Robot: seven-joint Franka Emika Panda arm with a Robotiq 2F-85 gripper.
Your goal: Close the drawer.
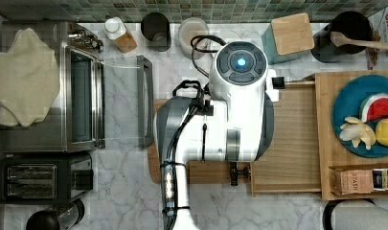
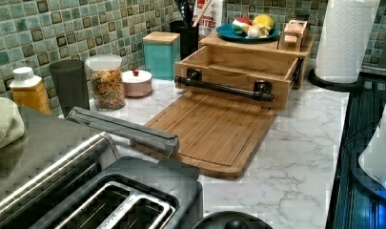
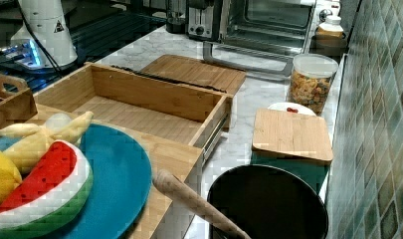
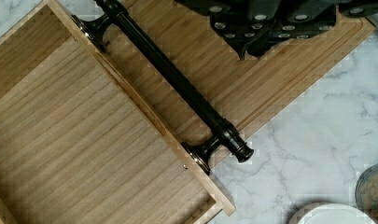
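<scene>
Pulled fully open at centre frame, the light, rigid drawer [image 2: 238, 69] likely slides by its black handle [image 2: 224, 88]; the gripper's jaws are closed.

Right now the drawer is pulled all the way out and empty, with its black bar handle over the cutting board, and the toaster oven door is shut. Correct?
Not quite: the toaster oven door is open, folded down flat, as the top view shows. The rest holds: the drawer is out and empty, and its handle sits over the cutting board.
</scene>
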